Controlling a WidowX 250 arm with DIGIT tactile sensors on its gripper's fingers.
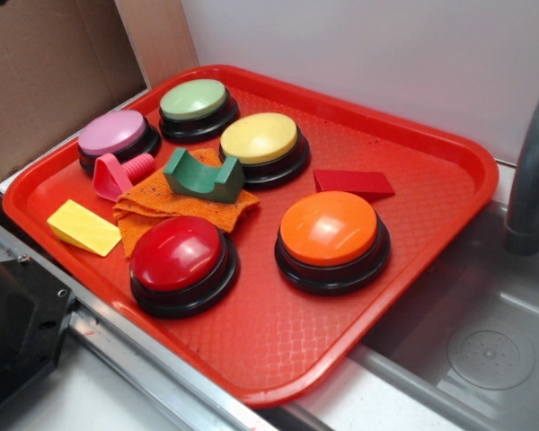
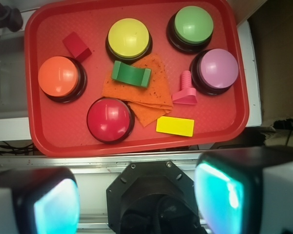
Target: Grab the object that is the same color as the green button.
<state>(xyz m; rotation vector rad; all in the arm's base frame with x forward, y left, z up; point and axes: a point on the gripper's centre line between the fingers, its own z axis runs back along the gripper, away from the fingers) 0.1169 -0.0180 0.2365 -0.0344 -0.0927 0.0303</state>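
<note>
Although the wrist view looks straight down on the red tray (image 2: 44,141), only the two blurred fingers (image 2: 224,195) of the claw (image 2: 136,200) show, cut off by the bottom edge at five and seven o'clock, and in the exterior view the claw is out of sight altogether. Its fingers stand wide apart with nothing between them, over the metal rail below the tray's near rim. The dark green block (image 2: 131,74) lies at twelve o'clock from the claw, well apart from it, resting on the orange cloth (image 2: 136,97) near the tray's middle with its arched notch turned up in the exterior view. It sits just beside the yellow button (image 2: 129,38), with the red button (image 2: 109,118) toward seven o'clock of it. The green button (image 2: 193,25) stands at the tray's far corner, at about one o'clock from the block. In the exterior view the cloth's far edge shows beyond the block (image 1: 203,175).
</note>
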